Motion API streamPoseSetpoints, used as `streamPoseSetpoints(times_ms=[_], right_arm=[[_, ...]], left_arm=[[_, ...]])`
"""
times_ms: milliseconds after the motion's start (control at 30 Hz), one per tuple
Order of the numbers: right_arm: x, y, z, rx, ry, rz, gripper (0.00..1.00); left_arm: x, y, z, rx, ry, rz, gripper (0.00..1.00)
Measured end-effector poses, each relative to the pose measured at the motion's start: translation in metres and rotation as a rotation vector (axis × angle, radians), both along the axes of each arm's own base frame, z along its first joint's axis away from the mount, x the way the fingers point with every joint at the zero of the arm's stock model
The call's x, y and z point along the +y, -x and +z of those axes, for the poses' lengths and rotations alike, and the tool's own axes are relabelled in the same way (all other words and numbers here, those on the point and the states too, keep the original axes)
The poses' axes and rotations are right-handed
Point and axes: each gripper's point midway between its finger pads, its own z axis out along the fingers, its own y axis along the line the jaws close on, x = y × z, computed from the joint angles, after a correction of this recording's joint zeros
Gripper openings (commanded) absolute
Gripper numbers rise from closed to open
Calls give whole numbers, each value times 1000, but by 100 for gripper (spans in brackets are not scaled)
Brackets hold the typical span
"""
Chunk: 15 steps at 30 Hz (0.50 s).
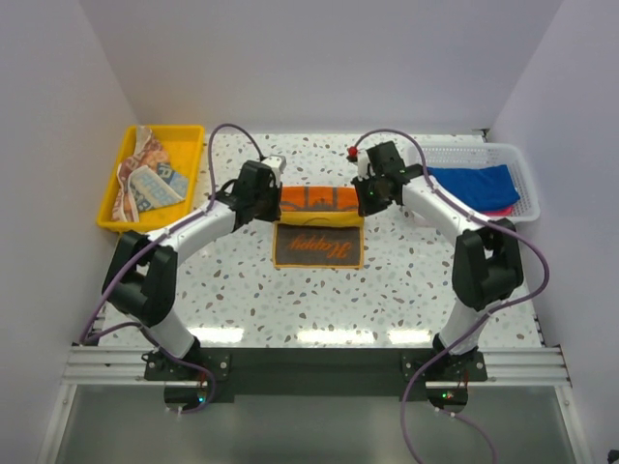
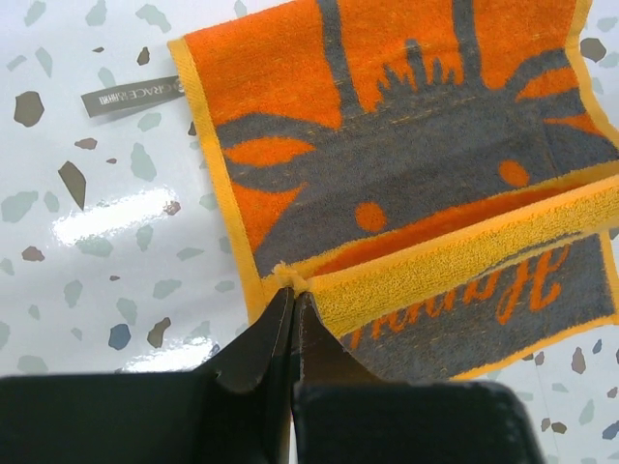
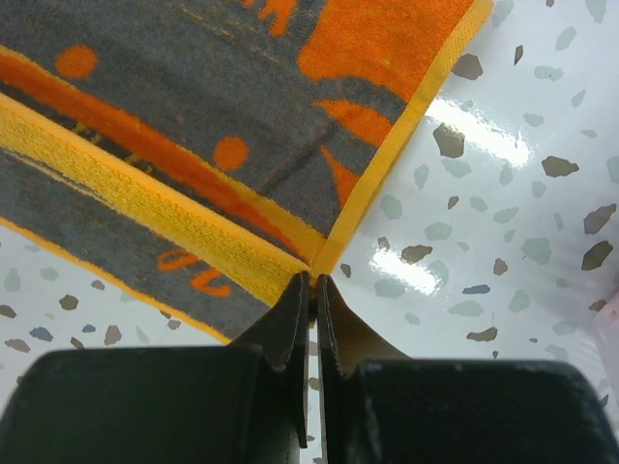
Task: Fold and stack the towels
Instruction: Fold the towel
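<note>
- The orange towel with yellow edge (image 1: 319, 230) lies in the middle of the terrazzo table (image 1: 290, 304), between the two arms. It is the only towel out on the table.
- The left gripper (image 2: 293, 295) has its jaws pressed together on the left end of the towel's yellow-hemmed edge. The right gripper (image 3: 314, 280) pinches the right end of that edge the same way.
- The held edge runs across the towel's middle, with orange pattern beyond it and the grey lettered part nearer. This looks like a first fold under way, not finished.
- The orange-blue printed towel (image 1: 147, 179) sits crumpled in the yellow tray (image 1: 108, 218) at the far left.
- The royal blue towel (image 1: 474, 182) and hot pink towel (image 1: 499, 206) lie loosely in the white mesh basket (image 1: 523, 170) at the far right, blue on top.
- No stack shows anywhere, so I judge the task to be early: one towel mid-fold, three to fold, then stacking.
</note>
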Motion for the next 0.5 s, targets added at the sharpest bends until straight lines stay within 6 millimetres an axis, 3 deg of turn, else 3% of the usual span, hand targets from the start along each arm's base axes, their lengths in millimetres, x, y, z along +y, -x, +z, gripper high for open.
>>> streamPoseSetpoints(times_ms=[267,367,500], right_arm=[[1,10,25,-31,-39,-28,0],[0,20,18,-10,-41,-36,0],[1,40,-6,59,-35,-39,0]], left_arm=[[-1,5,18,-10,13,-3,0],[-2,11,15,5,26,4,0],[1,26,-6,66,24,13,0]])
